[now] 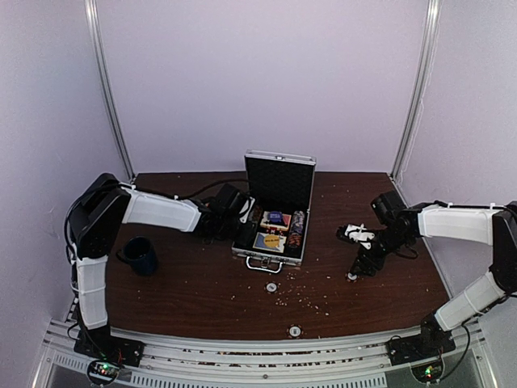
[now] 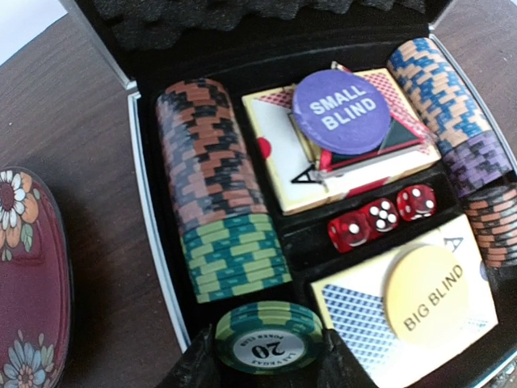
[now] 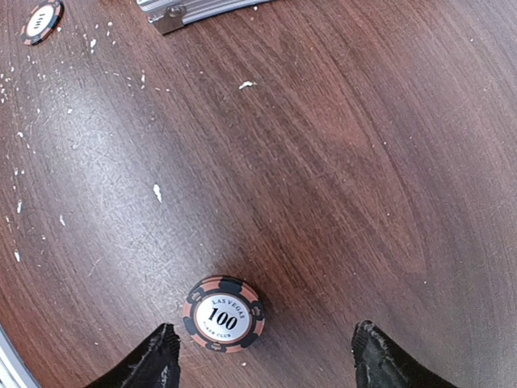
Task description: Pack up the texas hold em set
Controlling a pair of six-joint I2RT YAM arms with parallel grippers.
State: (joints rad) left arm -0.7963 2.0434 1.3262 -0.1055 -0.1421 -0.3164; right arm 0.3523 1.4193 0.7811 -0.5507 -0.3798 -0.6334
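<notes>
Tech A: Checking left gripper first: clamped on a short stack of green 20 chips, over the near end of the open case.
Tech B: Right gripper: spread wide, nothing held, hanging just above a 100 chip flat on the table.
Tech A: Stowed in the case: chip rows, card decks, three red dice, SMALL BLIND disc, BIG BLIND disc.
Tech B: Judged mostly packed. Left to do: seat green stack, collect 100 chip, loose chip and stray chip, shut lid.

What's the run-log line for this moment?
left end effector: shut on green 20 chips, over open case | right end effector: open, above 100 chip
</notes>
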